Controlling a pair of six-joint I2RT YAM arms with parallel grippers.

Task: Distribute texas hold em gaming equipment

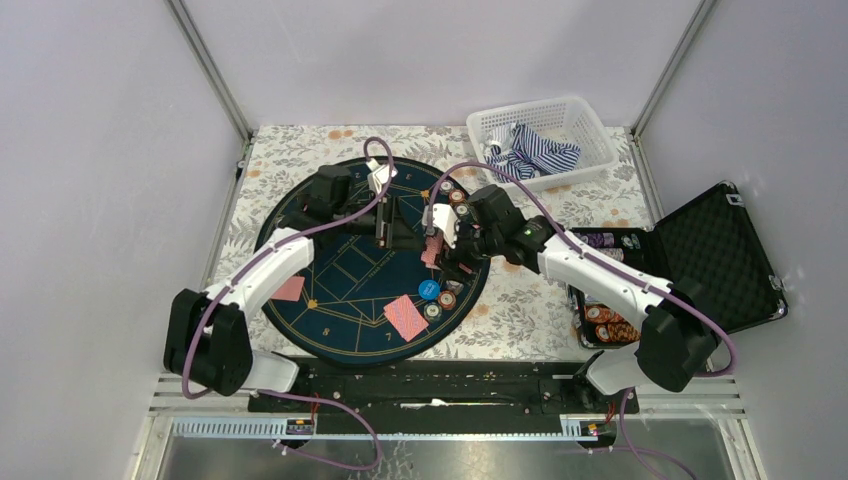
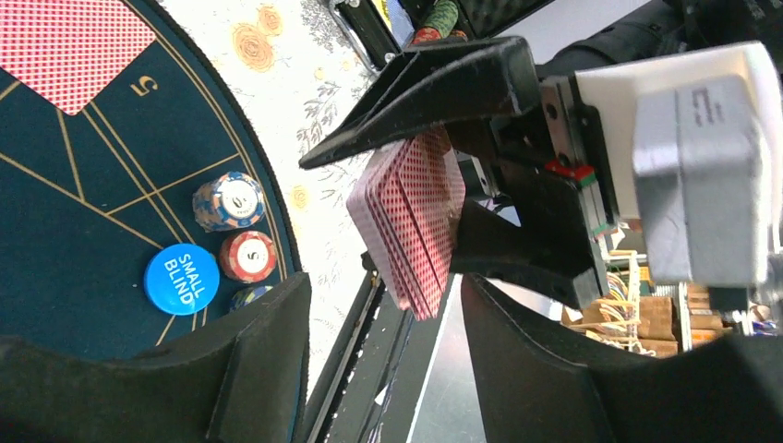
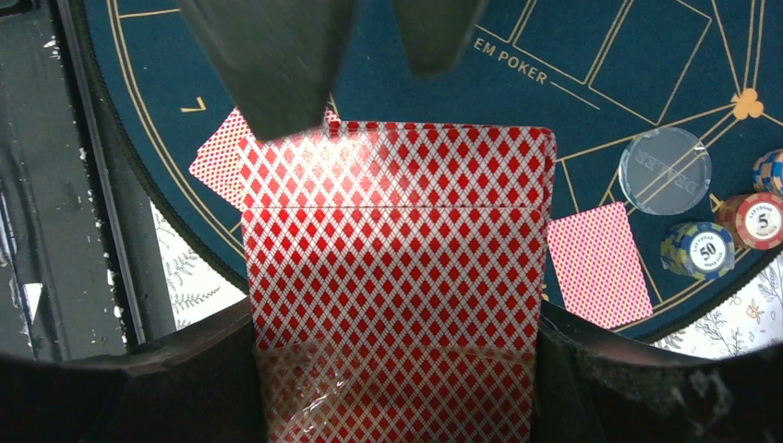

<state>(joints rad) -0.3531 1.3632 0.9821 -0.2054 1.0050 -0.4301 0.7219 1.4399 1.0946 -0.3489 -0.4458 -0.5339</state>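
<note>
My right gripper (image 1: 437, 247) is shut on a deck of red-backed playing cards (image 1: 432, 252), held on edge above the right half of the mat. In the right wrist view the deck (image 3: 397, 277) fills the space between the fingers of that gripper (image 3: 397, 378). My left gripper (image 1: 385, 222) faces it, open and holding nothing. In the left wrist view a corner of the deck (image 2: 411, 217) hangs near the gap of the left gripper (image 2: 383, 295). Single cards (image 1: 407, 317) (image 1: 288, 288) lie on the mat. A blue small-blind disc (image 2: 182, 278) sits beside chip stacks (image 2: 229, 200) (image 2: 248, 256).
The round navy mat (image 1: 340, 290) lies on a floral cloth. More chips (image 1: 452, 192) stand at its far edge, and a clear dealer disc (image 3: 665, 170) rests on it. A white basket (image 1: 575, 110) with striped cloth stands back right. An open black case (image 1: 705, 250) holding chips (image 1: 605, 320) is at the right.
</note>
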